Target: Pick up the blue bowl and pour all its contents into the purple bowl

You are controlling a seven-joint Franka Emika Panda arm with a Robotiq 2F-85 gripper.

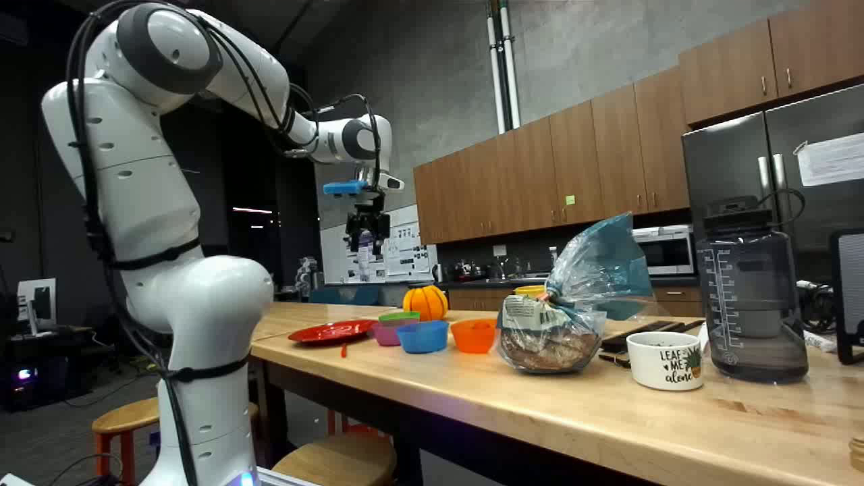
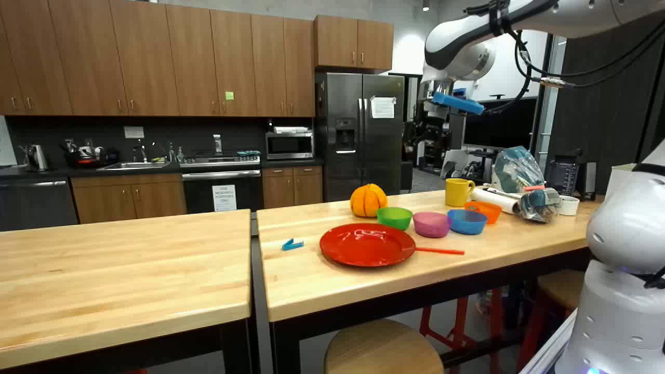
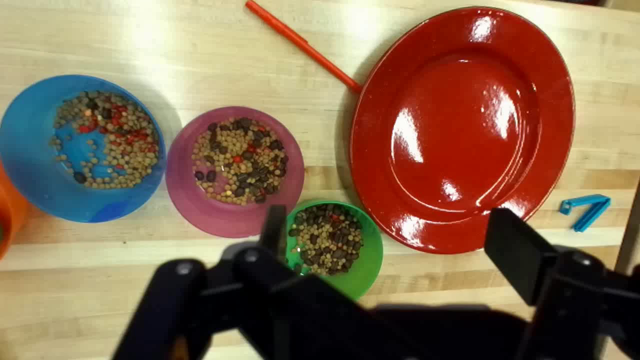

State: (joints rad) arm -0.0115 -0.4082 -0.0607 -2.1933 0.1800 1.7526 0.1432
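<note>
Pincer (image 1: pixel 365 247) wide-spread, empty; below, aside: round blue plastic bowl (image 3: pixel 32 145) crowds round purple plastic bowl (image 3: pixel 220 218); cramped descent may tip either.

- Your gripper (image 1: pixel 366 241) hangs well above the table (image 3: pixel 75 300).
- Ahead of it in the wrist view lies the plate (image 3: pixel 460 135), its near rim between your fingers (image 3: pixel 517 257).
- Your left finger partly covers the nearest bowl (image 3: pixel 370 250), grains (image 3: pixel 327 240) in it.
- Left and ahead of that finger: the receiving bowl (image 3: pixel 227 220), with grains (image 3: pixel 245 165).
- Just beside, farther left: the source bowl (image 3: pixel 30 150), contents (image 3: pixel 130 150) mostly toward your gripper.
- Beyond that: the outermost bowl (image 3: pixel 14 202).
- Ahead-left, a stick (image 3: pixel 310 51) reaches the plate's rim.
- Right of your right fingertip: a clip (image 3: pixel 589 200).
</note>
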